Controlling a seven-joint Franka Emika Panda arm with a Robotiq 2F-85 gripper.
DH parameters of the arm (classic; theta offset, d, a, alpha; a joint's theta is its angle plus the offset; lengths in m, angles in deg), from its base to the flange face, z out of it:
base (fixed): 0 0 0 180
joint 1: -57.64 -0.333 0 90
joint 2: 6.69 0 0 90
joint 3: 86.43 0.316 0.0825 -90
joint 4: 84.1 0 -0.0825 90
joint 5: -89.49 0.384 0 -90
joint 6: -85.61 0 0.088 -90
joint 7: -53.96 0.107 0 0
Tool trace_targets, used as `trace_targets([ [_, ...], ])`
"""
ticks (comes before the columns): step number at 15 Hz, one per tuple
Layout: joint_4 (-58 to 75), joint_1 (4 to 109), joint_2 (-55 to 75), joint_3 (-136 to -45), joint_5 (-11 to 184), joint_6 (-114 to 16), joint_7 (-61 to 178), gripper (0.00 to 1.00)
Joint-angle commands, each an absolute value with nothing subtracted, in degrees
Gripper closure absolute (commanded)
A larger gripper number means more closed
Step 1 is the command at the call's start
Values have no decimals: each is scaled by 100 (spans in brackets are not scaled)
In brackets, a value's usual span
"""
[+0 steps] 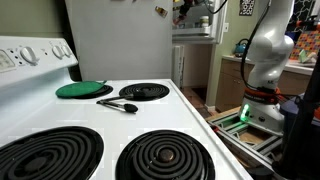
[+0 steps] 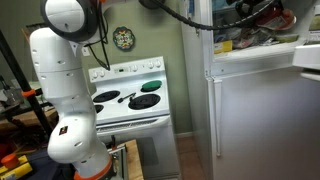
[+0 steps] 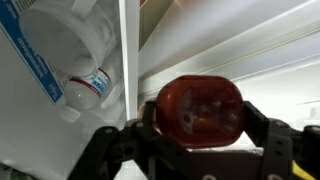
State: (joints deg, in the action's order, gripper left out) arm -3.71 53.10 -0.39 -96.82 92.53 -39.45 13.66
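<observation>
Your gripper [image 3: 195,142] is clamped on a dark red container [image 3: 197,105], one finger pressed to each side, so it sits dead ahead between them. Its long axis seems to run along your approach, though the wrist view is too close to be sure. A clear water bottle [image 3: 65,50] lies just left, past a white fridge partition [image 3: 130,60]; room there is tight.

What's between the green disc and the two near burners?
A black kitchen utensil lies on the white stovetop there; it shows in an exterior view.
</observation>
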Motion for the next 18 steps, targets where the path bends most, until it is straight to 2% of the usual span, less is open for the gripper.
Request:
trace_targets([
  [1,-58,5260,-451,-9680,9039,-3591,1566,41],
  [6,-298,5262,-496,-9660,8921,-2996,1595,41],
  [7,-312,5303,-369,-9668,9147,-3186,1437,16],
  [17,-313,5294,-415,-9661,9074,-3120,1457,16],
  [18,-313,5294,-415,-9661,9074,-3120,1458,41],
])
